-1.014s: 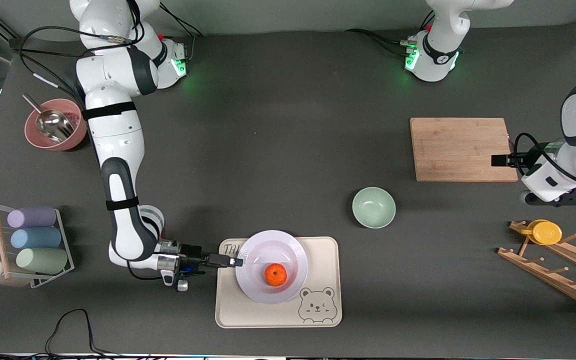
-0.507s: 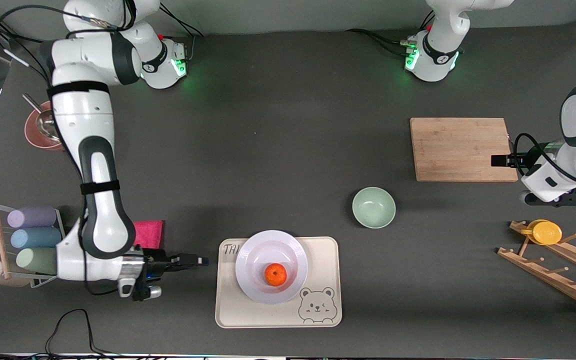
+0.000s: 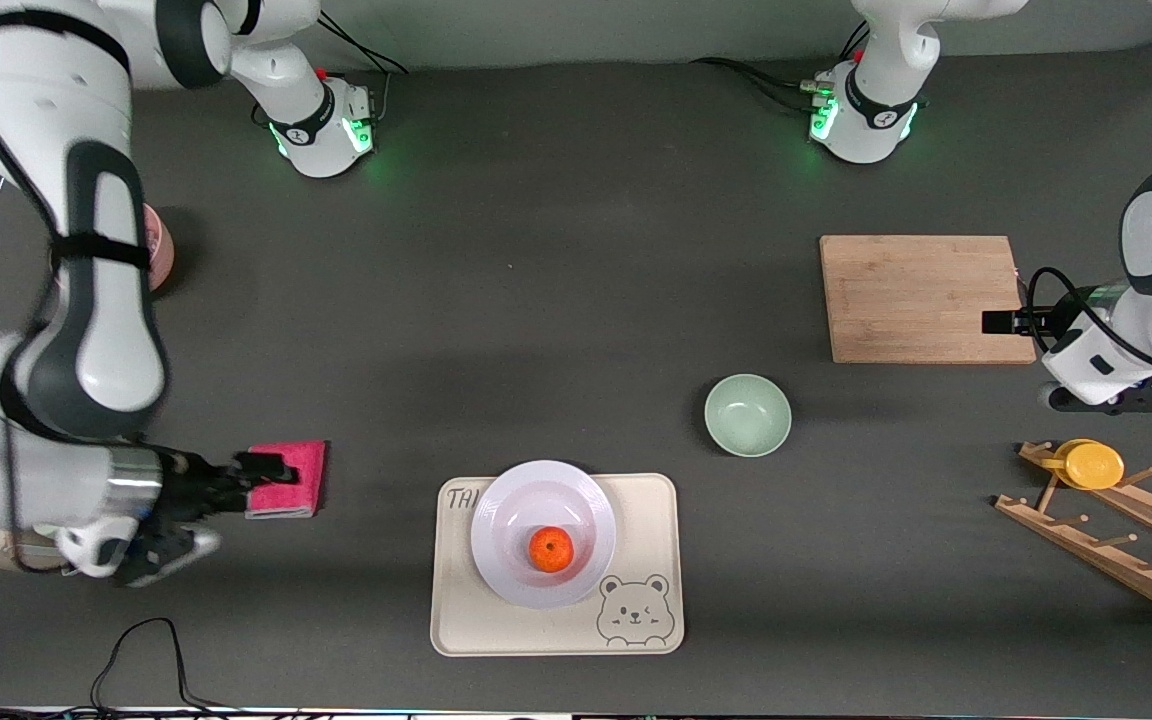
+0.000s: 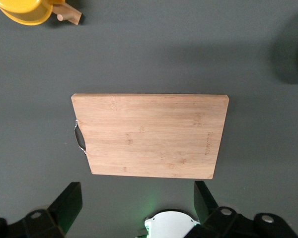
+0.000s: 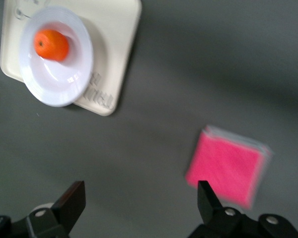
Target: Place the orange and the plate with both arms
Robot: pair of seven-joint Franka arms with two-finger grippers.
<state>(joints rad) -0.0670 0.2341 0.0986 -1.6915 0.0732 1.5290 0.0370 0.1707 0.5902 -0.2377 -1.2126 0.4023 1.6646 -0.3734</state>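
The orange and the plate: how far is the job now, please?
Placing looks done: the orange lies in the plate, which rests on the cream tray. Nothing is in hand: the right gripper is open over the pink cloth; the left gripper waits open over the cutting board. Probably only parking the arms remains.

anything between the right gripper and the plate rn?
Nothing visible. The right gripper, fingers open, is over the pink cloth toward the right arm's end. Bare table lies from there to the plate, which sits on the cream tray holding the orange.
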